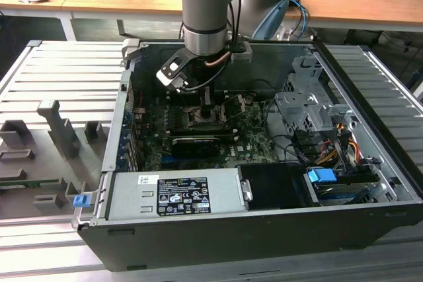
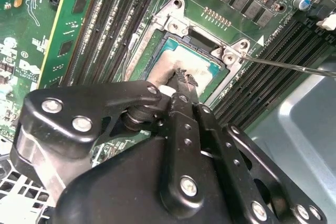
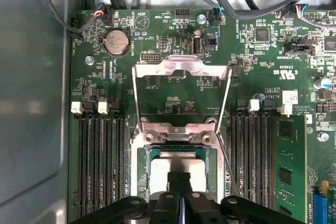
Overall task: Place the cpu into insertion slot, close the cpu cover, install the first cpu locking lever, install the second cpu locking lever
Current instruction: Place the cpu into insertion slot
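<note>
Reaches into the open case (image 1: 264, 246) with the gripper (image 2: 184, 80), fingers pinched together, tips touching the cpu (image 2: 176, 56). Finds it seated flat inside the insertion slot (image 3: 148, 153), metal rim all round. Shows the cpu cover (image 3: 181, 69) swung open and clear, with memory slots (image 3: 102, 166) crowding both sides.
</note>
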`<action>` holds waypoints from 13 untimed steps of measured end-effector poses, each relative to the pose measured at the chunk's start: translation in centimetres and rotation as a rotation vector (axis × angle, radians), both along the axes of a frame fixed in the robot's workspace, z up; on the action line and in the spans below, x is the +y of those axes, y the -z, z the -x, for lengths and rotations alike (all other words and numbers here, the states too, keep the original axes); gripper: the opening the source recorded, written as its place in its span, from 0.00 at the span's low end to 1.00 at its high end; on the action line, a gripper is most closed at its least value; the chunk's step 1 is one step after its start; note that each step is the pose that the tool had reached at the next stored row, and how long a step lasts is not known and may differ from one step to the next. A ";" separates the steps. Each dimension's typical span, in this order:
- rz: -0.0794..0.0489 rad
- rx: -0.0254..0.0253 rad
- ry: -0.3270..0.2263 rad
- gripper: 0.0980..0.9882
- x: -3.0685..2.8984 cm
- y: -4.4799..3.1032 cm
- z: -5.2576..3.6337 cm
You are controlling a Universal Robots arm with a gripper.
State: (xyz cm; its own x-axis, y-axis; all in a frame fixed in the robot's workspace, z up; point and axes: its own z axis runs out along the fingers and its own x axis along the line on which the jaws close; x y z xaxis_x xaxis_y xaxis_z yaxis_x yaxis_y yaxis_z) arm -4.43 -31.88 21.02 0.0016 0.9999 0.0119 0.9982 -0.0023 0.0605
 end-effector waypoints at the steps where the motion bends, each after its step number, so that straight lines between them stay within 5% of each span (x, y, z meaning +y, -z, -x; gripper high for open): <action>1: 0.000 -0.0001 0.000 0.01 0.00 -0.06 0.00; 13: 0.001 0.0000 0.001 0.01 0.00 -0.37 0.00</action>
